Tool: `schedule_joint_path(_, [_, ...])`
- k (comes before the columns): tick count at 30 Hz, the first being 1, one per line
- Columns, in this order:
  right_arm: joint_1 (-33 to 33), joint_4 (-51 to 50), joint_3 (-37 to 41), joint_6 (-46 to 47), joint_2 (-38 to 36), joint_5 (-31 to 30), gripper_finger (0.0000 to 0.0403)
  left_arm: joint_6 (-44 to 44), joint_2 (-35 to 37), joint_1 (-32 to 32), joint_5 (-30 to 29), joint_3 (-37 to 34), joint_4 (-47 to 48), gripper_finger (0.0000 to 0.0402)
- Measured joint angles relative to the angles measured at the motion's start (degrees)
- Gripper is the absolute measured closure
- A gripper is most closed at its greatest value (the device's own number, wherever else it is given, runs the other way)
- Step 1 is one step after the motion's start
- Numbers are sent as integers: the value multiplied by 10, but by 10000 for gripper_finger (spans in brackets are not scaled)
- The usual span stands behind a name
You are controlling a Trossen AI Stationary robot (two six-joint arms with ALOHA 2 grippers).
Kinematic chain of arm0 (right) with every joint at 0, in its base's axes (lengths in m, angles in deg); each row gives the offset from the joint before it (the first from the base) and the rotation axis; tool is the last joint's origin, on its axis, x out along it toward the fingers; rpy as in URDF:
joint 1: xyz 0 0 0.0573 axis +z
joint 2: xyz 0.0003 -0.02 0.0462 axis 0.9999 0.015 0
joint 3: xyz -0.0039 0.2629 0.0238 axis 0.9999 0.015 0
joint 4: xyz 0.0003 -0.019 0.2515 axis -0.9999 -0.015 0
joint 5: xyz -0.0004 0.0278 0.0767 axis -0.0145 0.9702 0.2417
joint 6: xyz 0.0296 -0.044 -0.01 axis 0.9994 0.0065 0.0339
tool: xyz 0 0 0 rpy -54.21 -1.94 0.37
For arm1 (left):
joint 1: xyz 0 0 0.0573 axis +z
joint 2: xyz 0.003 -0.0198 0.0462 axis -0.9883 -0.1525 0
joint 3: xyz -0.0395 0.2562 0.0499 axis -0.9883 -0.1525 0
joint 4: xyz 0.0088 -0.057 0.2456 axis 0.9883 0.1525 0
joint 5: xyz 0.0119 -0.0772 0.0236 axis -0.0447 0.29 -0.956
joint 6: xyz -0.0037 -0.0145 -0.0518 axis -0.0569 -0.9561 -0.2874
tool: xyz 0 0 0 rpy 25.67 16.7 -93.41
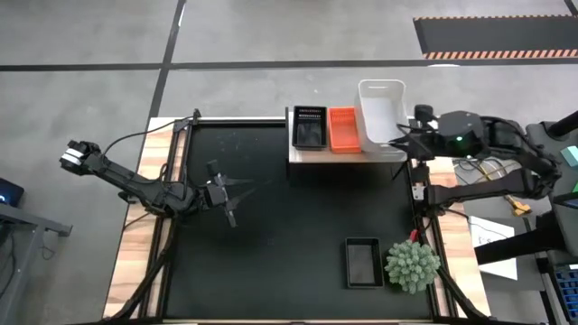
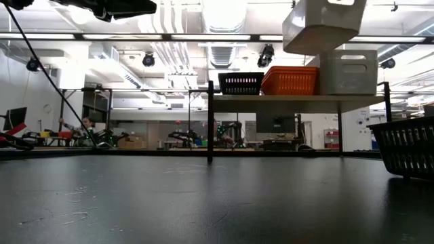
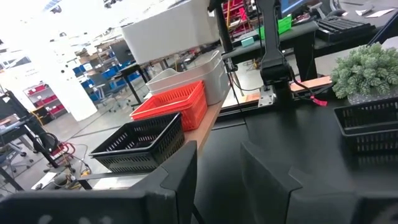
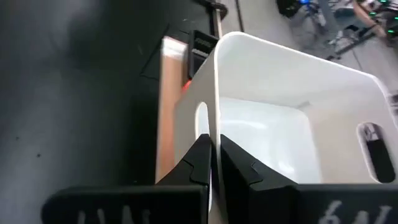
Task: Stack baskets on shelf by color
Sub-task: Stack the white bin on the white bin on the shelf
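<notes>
High view: shelf (image 1: pixel 307 153) is seen at upper centre w/ black basket (image 1: pixel 309 128), orange basket (image 1: pixel 342 129) and a white basket beneath. Right gripper (image 1: pixel 404 135) is pinched on wall of held white basket (image 1: pixel 380 110), upper right. Left gripper (image 1: pixel 231 192) is parked mid-left over the mat (image 1: pixel 280 253), fingers spread, nothing held. A second black basket (image 1: pixel 363 263) is noted lower right by plant (image 1: pixel 413 264).

Low view: held white basket (image 2: pixel 322 24) is raised, tilted, above lower white basket (image 2: pixel 348 71).

Right wrist view: fingers (image 4: pixel 199 163) are clamped on basket wall.

arms: dark, jointed | left arm (image 1: pixel 144 185): white wrist end | right arm (image 1: pixel 470 135): green light | fingers (image 4: pixel 239 165): black, angular
</notes>
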Motion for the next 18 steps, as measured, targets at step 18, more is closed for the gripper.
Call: schedule_joint_path(18, [-14,-33,-8,15,-34,13,394,2,0,0,0,0,0,295])
